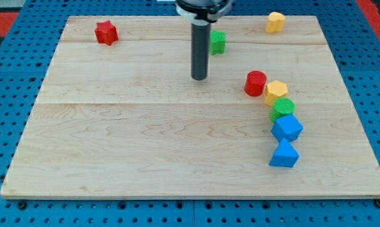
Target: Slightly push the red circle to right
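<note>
My tip (199, 78) sits on the wooden board (145, 139), upper middle. No jaws on this rig, just a bare dark rod, gripping nothing.

Red circle (255, 83) is to the view's right of the tip, clear gap between them, not touching.

Green block (218, 41) is partly hidden behind the rod, just to its upper right; shape unclear.

Red circle heads a curved chain running toward the view's bottom right: yellow block (276, 90) right against it, then green circle (283, 107), blue block (286, 128), blue triangular block (284, 154). Neighbours touch or nearly touch; can't tell exactly which.

Red star (106, 33) sits near the top left corner, well apart from everything. A second yellow block (275, 22) sits near the top edge, right side.

Blue pegboard (7, 113) surrounds the board.
</note>
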Controlling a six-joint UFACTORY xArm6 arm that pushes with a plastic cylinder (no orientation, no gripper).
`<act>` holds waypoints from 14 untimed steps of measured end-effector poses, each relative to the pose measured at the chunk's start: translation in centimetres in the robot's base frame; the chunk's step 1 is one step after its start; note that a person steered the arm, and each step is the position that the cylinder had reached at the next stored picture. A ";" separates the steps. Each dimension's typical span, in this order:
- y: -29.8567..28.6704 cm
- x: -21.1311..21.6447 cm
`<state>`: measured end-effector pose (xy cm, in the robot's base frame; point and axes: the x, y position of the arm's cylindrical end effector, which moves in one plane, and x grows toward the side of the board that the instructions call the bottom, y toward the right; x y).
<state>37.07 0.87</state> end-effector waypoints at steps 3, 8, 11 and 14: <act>7.8 4.6; 13.7 2.3; 10.8 4.3; 12.2 4.3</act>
<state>41.38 13.09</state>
